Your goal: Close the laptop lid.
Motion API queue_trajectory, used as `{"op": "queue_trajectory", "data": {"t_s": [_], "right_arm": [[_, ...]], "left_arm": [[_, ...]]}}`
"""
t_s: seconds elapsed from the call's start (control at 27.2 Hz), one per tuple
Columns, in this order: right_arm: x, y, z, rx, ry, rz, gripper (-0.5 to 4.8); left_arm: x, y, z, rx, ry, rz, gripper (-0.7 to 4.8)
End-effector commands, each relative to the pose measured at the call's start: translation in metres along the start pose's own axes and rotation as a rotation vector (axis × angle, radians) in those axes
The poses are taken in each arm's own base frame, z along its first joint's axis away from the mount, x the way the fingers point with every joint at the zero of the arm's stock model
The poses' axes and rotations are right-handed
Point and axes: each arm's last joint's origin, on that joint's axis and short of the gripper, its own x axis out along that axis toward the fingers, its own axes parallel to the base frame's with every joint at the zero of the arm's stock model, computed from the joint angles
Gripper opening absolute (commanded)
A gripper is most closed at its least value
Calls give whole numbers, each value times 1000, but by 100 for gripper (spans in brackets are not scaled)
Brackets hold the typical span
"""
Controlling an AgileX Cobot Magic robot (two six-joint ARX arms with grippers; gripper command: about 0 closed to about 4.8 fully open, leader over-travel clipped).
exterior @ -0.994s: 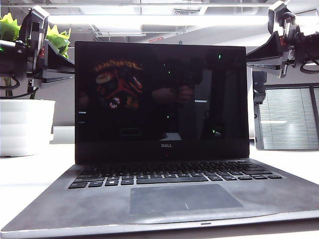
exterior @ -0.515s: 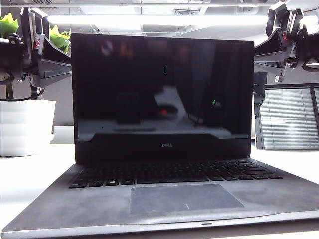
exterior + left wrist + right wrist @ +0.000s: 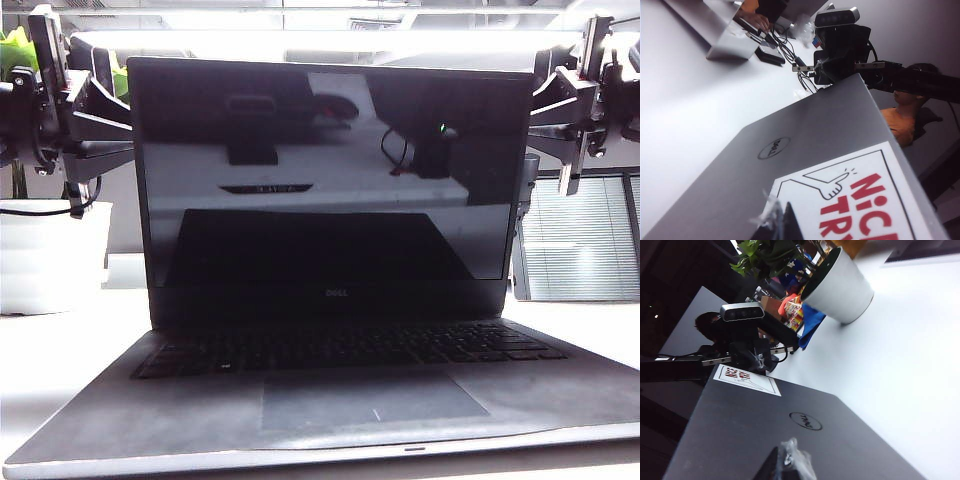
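Note:
The laptop lid (image 3: pixel 330 170) stands open, its glossy black screen leaning forward over the keyboard (image 3: pixel 350 345). My left gripper (image 3: pixel 108 135) is behind the lid's left edge and my right gripper (image 3: pixel 548 100) behind its right edge, both near the top. In the left wrist view the lid's silver back (image 3: pixel 815 135) carries the Dell logo and the red "NICE TRY" sticker (image 3: pixel 860 200). There my left gripper (image 3: pixel 782 226) shows as one shut dark tip against the back. In the right wrist view my right gripper (image 3: pixel 787 464) is likewise shut against the lid's back (image 3: pixel 755 425).
A white plant pot (image 3: pixel 50 255) stands behind the laptop at the left, also in the right wrist view as the pot (image 3: pixel 840 285). A window with blinds (image 3: pixel 580 235) is at the back right. The grey laptop base (image 3: pixel 560 385) fills the front of the table.
The lid has tipped forward toward the keyboard, its top edge now higher and wider in view. Both grippers have followed behind it, moving outward and closer.

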Motion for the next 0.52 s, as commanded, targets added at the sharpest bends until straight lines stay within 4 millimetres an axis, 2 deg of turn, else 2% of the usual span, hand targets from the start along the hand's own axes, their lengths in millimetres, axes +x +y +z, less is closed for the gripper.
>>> {"op": "queue_trajectory", "data": {"t_s": [0.04, 0.37, 0.52], "right_arm": [[1, 1, -5, 36, 16, 32, -1], [0, 2, -38, 102, 64, -25, -1], [-1, 5, -51, 121, 108, -70, -1]], "left_arm": [[3, -1, -4, -40, 45, -50, -5], [3, 2, -12, -120, 81, -69, -5], [9, 1, -18, -174, 111, -78, -5]]}}
